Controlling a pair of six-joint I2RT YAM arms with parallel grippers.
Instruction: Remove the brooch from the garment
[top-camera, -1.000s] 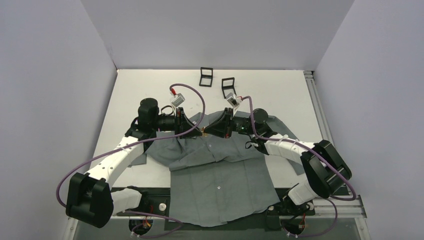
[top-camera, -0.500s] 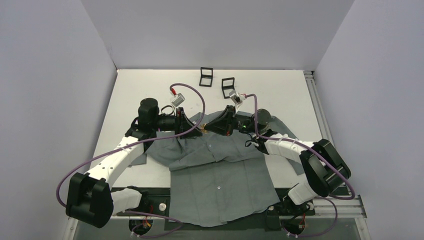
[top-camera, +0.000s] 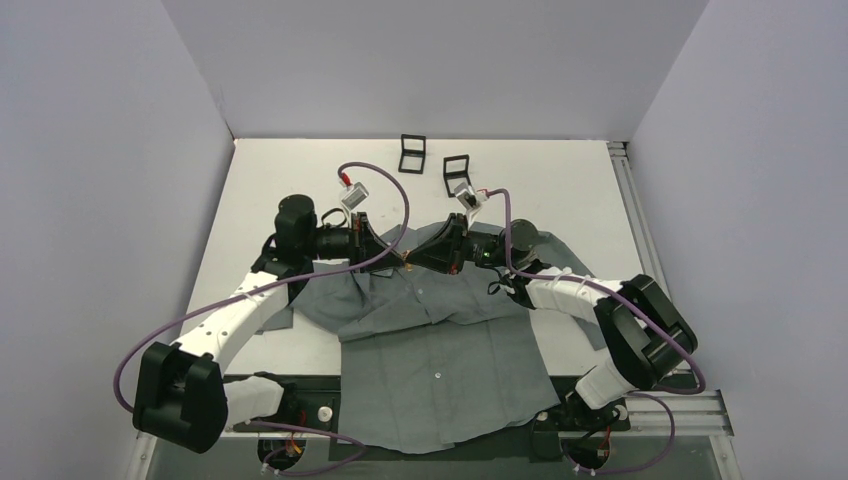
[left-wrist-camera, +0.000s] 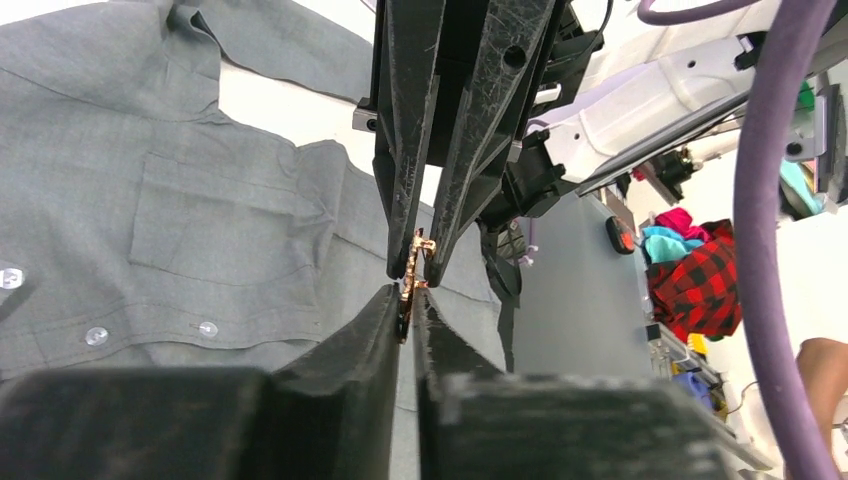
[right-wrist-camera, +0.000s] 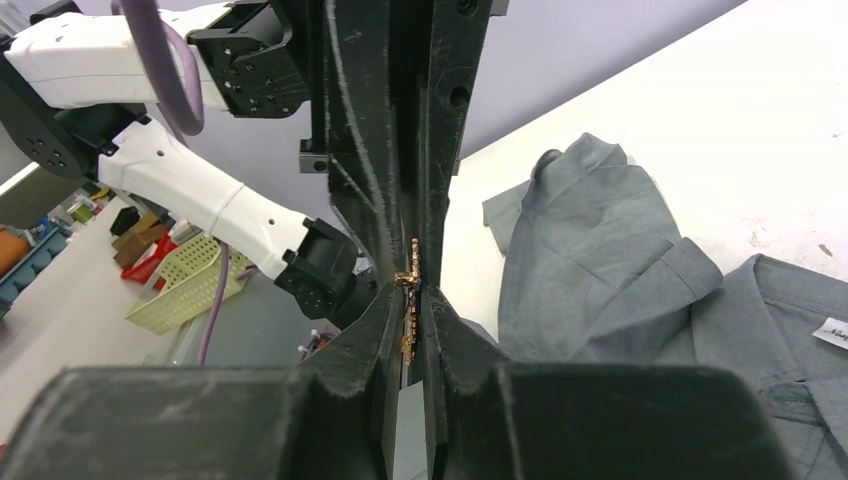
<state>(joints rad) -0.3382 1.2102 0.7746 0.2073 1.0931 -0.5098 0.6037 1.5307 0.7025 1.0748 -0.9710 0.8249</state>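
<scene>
Now the two claws have drawn a little tighter tip to tip above the far end of the shirt (top-camera: 440, 350), and your left claw (left-wrist-camera: 408, 300) has narrowed down after a brief loosening. Both wrist views show the same result: the left claw is pinched on the near edge of the brooch (left-wrist-camera: 415, 262), and the right claw (right-wrist-camera: 408, 295) is pressed together on the same piece from the opposite side. The brooch stands edge-on between the four fingertips, raised over the collar area near the middle of the table (top-camera: 560, 190).

You appear to be in a two-handed pull or hand-over. No cloth shows clinging to the brooch in either wrist view, so it looks free of the shirt, though its pin side is hidden from you.

At the far edge sit two small black boxes, one on the left (top-camera: 412, 153) and one just right of it (top-camera: 457, 168), both open. Nothing shows inside either, though they are too small to be certain.
</scene>
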